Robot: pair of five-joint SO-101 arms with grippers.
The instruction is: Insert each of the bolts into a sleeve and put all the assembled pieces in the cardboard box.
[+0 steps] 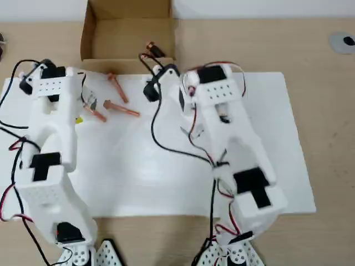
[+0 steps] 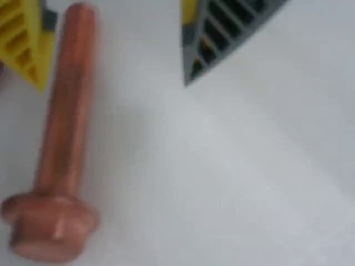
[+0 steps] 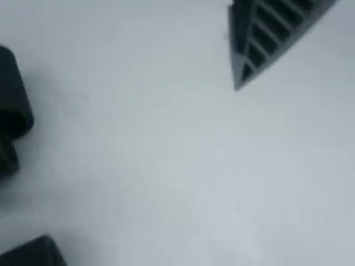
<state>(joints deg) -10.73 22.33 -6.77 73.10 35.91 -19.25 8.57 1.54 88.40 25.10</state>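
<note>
**A:** Start with the left end effector (image 2: 111, 83). What state is it in?

**B:** Released. Its yellow finger (image 2: 22, 39) and its dark finger (image 2: 222, 33) stand apart over the white sheet (image 2: 249, 166), and they grip nothing.

**A:** Where is the nearest bolt?

**B:** A copper bolt (image 2: 64, 144) lies flat on the sheet between them. Its shank is just beside the yellow finger and well apart from the dark one. I cannot tell whether it touches the yellow finger.

**A:** Are there other bolts?

**B:** Two more, seen from above, both lying loose on the sheet to the right of that end effector. The second bolt (image 1: 122, 109) is just to the right, and the third bolt (image 1: 117, 88) lies a little farther back.

**A:** And the right end effector?

**B:** The right end effector (image 1: 161, 77) hangs over the sheet, right of the bolts and near the box. I cannot tell whether it is released or clenched.

**A:** Where is the box?

**B:** The cardboard box (image 1: 91, 39) stands open on the wooden surface (image 1: 321, 83), just beyond the sheet's far edge. A small copper-and-dark piece (image 1: 154, 49) seems to lie inside it, at its near right corner.
</note>
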